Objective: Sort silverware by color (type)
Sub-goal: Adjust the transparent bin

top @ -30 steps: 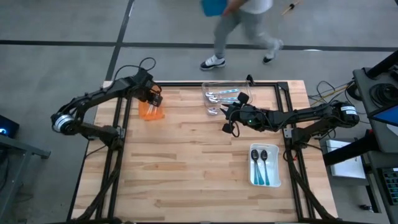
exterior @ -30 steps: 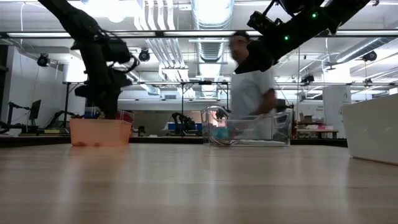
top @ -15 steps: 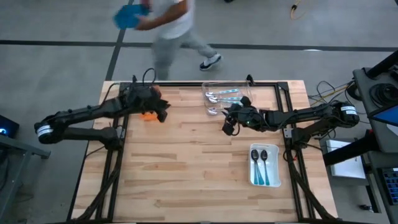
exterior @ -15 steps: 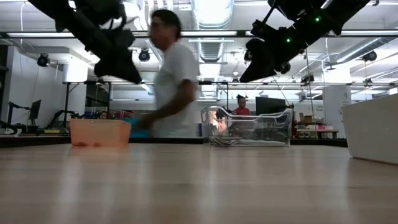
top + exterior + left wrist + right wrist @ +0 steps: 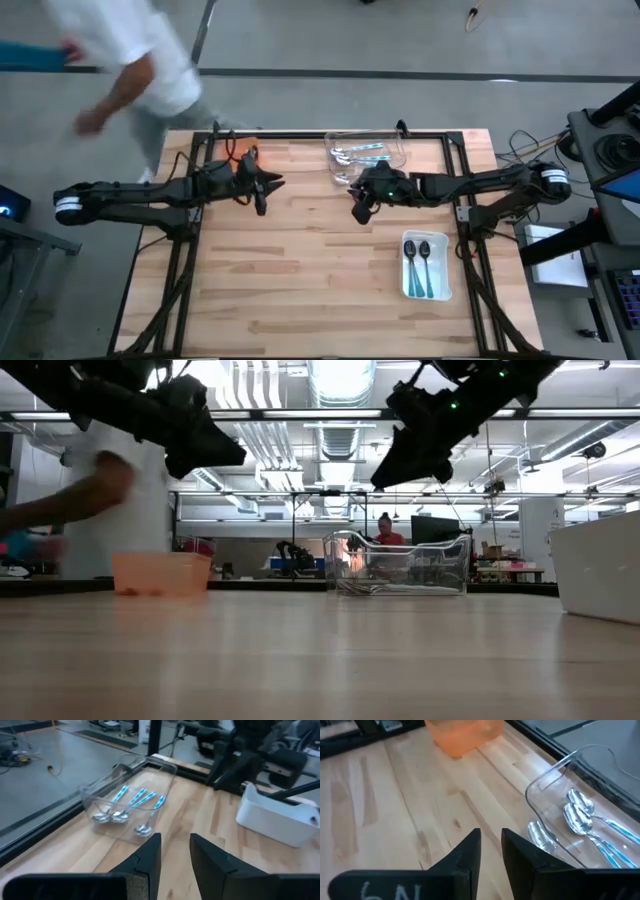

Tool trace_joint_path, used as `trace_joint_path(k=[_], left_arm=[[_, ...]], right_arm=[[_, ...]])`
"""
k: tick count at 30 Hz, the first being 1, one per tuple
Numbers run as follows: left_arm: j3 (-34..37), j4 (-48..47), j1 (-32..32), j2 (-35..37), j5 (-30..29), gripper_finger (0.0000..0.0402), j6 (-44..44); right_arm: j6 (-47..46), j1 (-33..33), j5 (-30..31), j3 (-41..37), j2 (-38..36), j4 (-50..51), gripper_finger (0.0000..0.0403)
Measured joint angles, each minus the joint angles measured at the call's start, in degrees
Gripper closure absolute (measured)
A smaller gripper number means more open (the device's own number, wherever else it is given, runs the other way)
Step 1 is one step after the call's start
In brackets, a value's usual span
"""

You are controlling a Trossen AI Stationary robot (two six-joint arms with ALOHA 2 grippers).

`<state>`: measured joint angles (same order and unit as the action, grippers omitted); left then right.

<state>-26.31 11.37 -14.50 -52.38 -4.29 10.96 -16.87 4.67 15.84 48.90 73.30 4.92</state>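
Several spoons with light blue handles [image 5: 360,153] lie in a clear tray [image 5: 398,148] by the far edge, also seen in the left wrist view [image 5: 131,802] and right wrist view [image 5: 585,822]. Two more spoons [image 5: 424,258] lie in a white tray [image 5: 410,285] near the right edge. My left gripper [image 5: 264,186] [image 5: 175,837] hangs in the air left of the table's middle, slightly open and holding nothing. My right gripper [image 5: 357,208] [image 5: 491,832] hovers on the near side of the clear tray, narrowly open and likewise holding nothing.
An orange tray [image 5: 160,572] [image 5: 465,732] stands near the far left corner, mostly covered by my left arm in the high view. A person [image 5: 130,60] moves past beyond the far left corner. Bare wood [image 5: 300,270] fills the middle and near half of the table.
My left gripper has left the orange tray, risen and swung toward the table's middle, now pointing toward the clear tray. My right gripper has shifted a little toward the near side and tipped downward. The person has walked behind the far edge from right to left.
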Motion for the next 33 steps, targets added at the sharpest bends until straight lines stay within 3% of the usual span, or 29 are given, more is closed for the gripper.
trace_joint_path(k=[6,14,24,33], left_arm=[[0.8,0.6,0.1,-0.1,-3.3,0.0318,0.0],[1.0,0.7,1.1,-0.1,-3.3,0.0318,0.2],[1.0,0.6,3.5,-0.2,-3.3,0.0318,1.5],[1.0,0.6,4.0,-0.2,-3.3,0.0318,1.7]], right_arm=[[3.8,0.6,0.1,8.2,6.6,9.1,0.0352],[10.7,4.5,0.2,19.4,19.6,21.4,0.0373],[18.8,11.2,0.7,29.1,31.6,22.0,0.0376],[20.5,12.4,0.5,32.5,32.6,22.9,0.0376]])
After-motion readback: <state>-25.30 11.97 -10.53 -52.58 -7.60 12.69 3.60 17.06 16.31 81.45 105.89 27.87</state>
